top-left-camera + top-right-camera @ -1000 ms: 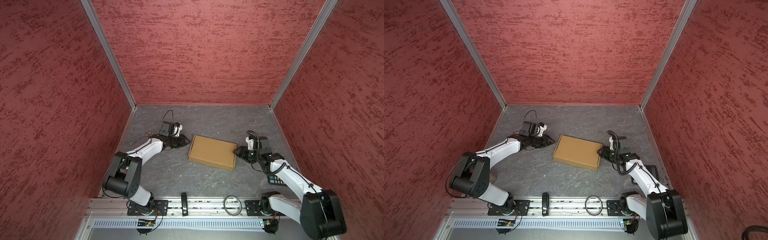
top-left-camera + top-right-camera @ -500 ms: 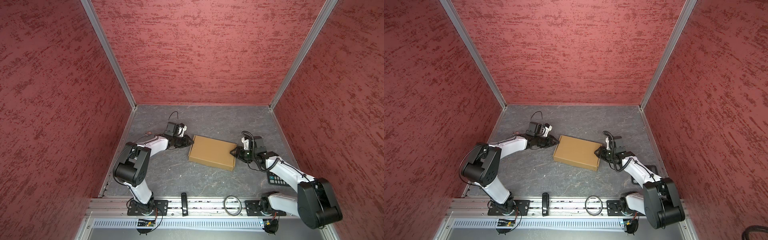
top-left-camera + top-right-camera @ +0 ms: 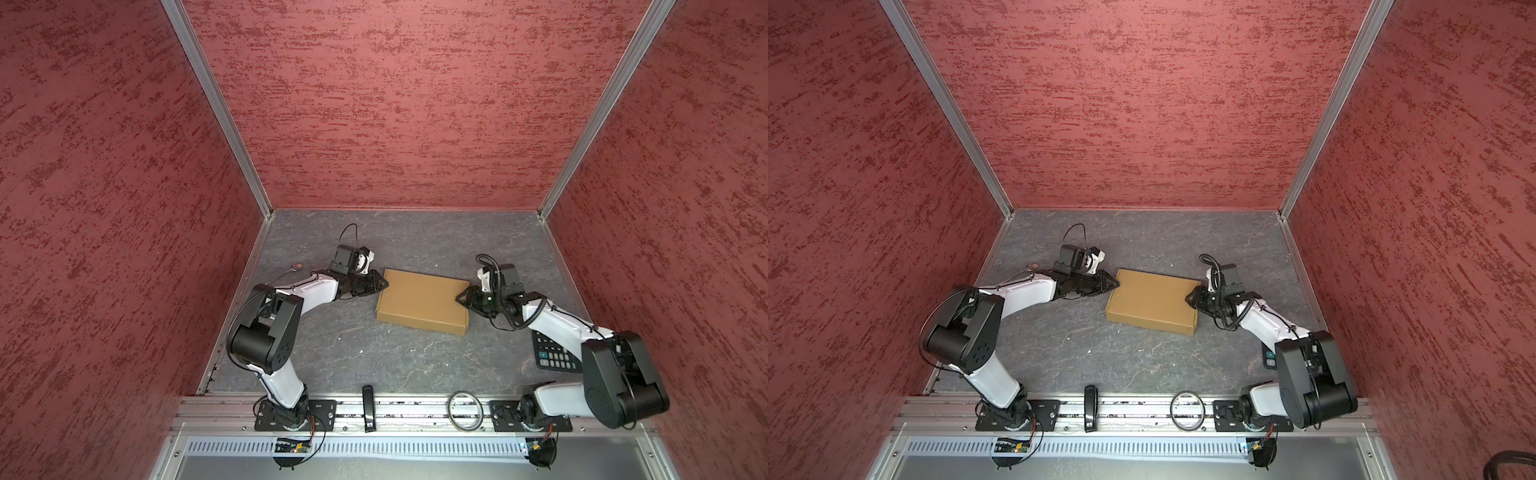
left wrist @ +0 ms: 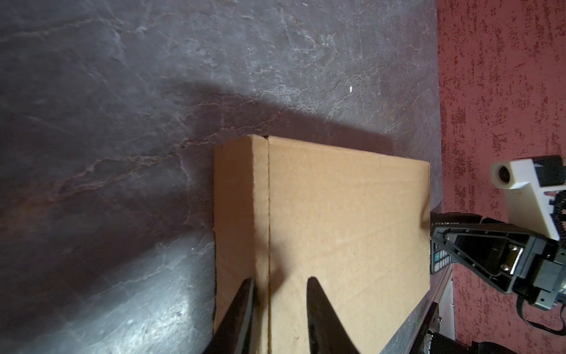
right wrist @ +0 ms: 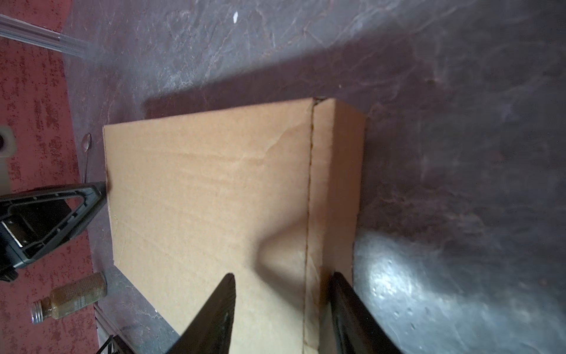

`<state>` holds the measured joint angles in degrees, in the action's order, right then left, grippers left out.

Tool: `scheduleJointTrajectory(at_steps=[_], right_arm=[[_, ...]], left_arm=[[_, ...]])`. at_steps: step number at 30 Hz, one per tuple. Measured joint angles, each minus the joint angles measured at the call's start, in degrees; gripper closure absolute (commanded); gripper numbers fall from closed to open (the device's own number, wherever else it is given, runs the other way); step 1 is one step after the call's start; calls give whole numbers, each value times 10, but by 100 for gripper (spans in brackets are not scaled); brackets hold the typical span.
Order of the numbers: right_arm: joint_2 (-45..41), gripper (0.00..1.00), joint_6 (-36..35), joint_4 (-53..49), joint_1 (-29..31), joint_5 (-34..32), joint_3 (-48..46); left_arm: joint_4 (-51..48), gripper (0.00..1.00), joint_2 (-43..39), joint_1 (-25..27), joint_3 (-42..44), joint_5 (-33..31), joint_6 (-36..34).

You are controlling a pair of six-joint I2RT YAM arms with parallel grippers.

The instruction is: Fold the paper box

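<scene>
The paper box [image 3: 422,301] [image 3: 1152,301] is a closed, shallow brown cardboard mailer lying flat mid-table. My left gripper [image 3: 384,284] [image 3: 1116,283] is low at the box's left end. In the left wrist view its jaws [image 4: 279,280] stand apart, astride the crease between lid and side wall [image 4: 234,214]. My right gripper [image 3: 459,298] [image 3: 1187,298] meets the box's right end. In the right wrist view it [image 5: 282,275] is also open, with one finger over the lid [image 5: 199,199] and the other beside the side wall.
A black calculator [image 3: 555,353] lies under the right arm. A spoon [image 3: 291,270] rests by the left wall. A black bar [image 3: 368,407] and a metal ring [image 3: 465,409] sit on the front rail. A small bottle [image 5: 72,295] lies near the wall.
Both grippers have moved inward to the box's two ends. The left jaws have narrowed slightly. The box has turned slightly, its right end shifting toward the back.
</scene>
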<state>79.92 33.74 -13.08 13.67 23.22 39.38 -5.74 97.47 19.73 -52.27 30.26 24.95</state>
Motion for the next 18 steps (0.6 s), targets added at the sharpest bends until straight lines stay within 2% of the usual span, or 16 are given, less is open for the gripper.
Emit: scheduleJointTrajectory(at_steps=[10,18], right_arm=[[59,50,-16,11,0,-4,45],[62,49,-22,17,1,-3,45]], left_arm=[[2,71,-13,-1,23,-27,8],[-3,69,-24,-1,32,-34,12]])
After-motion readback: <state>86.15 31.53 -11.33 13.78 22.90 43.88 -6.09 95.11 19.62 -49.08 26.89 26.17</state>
